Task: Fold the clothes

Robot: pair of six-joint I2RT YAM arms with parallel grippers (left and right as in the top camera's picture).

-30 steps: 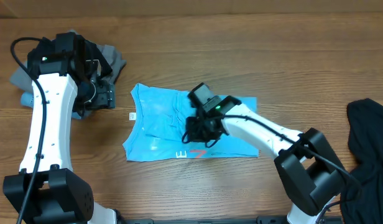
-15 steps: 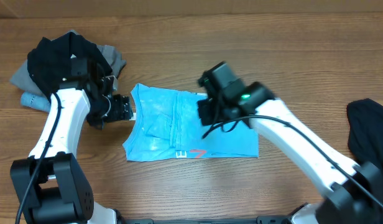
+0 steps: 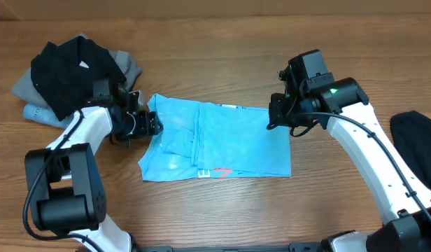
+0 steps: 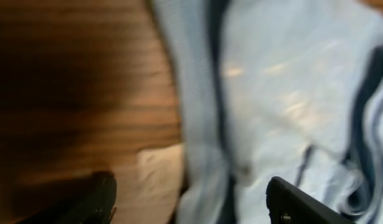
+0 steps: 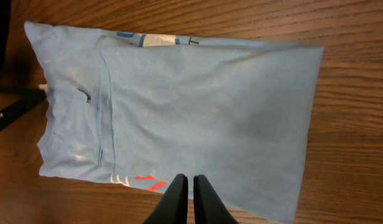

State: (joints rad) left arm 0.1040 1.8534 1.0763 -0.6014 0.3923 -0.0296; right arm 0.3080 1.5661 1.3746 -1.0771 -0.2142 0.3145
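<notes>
The blue T-shirt lies part-folded on the table, the left jaws spread low at its collar edge, probably (that close view is blurred) to grip for the next fold, the right jaws pressed together, empty, above its opposite edge.

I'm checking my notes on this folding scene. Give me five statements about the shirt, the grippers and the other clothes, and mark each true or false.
1. The blue shirt lies fully spread with its sleeves out. False: it is folded into a rough rectangle.
2. The right gripper is shut and holds nothing. True.
3. The left gripper is shut on the shirt. False: it is open, at the shirt's left edge.
4. A black garment lies at the right edge of the table. True.
5. The heap of dark and grey clothes sits by the right arm. False: it lies at the far left.
</notes>
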